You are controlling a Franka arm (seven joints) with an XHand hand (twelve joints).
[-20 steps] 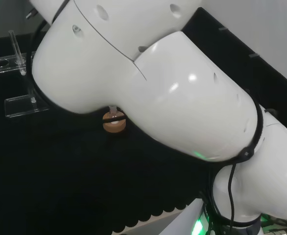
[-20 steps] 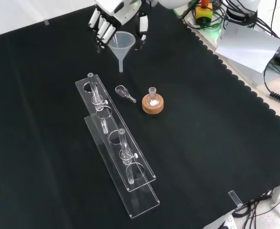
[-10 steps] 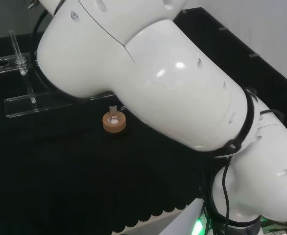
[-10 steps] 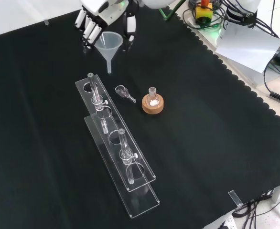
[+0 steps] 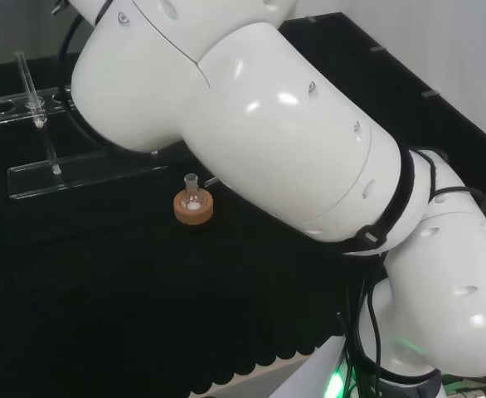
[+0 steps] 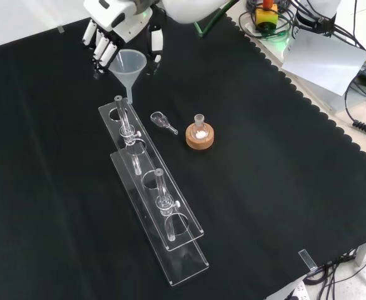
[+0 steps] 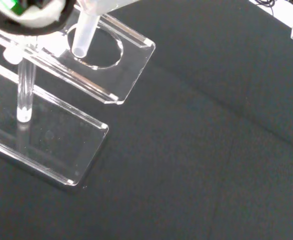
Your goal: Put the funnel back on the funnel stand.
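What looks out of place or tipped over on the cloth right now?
A small clear glass piece lies on its side on the black cloth between the funnel stand and the cork ring. Nothing looks spilled or broken.

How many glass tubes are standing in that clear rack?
2. One glass tube stands near the clear rack's far end, by the funnel that the hand holds; the other tube stands nearer the camera's end.

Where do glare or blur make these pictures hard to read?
Head view: bright highlights sit on the arm's white links. Front view: even light, yet the clear funnel stand shows mainly by its edges. Wrist view: a blurred white part of the hand beside the sharp funnel stem.
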